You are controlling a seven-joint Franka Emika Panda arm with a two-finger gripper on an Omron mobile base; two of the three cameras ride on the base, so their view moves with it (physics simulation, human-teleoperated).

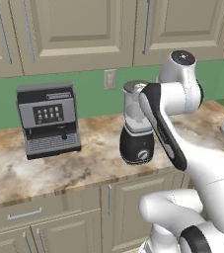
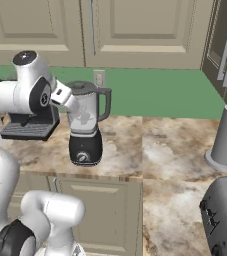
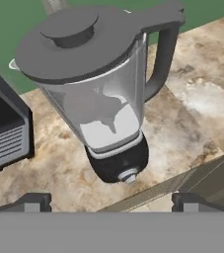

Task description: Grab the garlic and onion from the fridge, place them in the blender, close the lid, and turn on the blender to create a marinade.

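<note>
Fingers spread wide, holding nothing, their two dark tips at the bottom of the hand view. Just ahead of and below them stands the clear tall blender jar on a rounded black base, on the mottled brown stone bench, with the round dark grey lid with raised centre knob already seated on the jar top. White contents sit low in the jar. Step in hand looks like turning it on: the small silver knob on the base front faces the fingers. Best come down low past the jar, centre the knob between the tips, avoid the grey side handle and the boxy grey-black coffee machine alongside.
</note>
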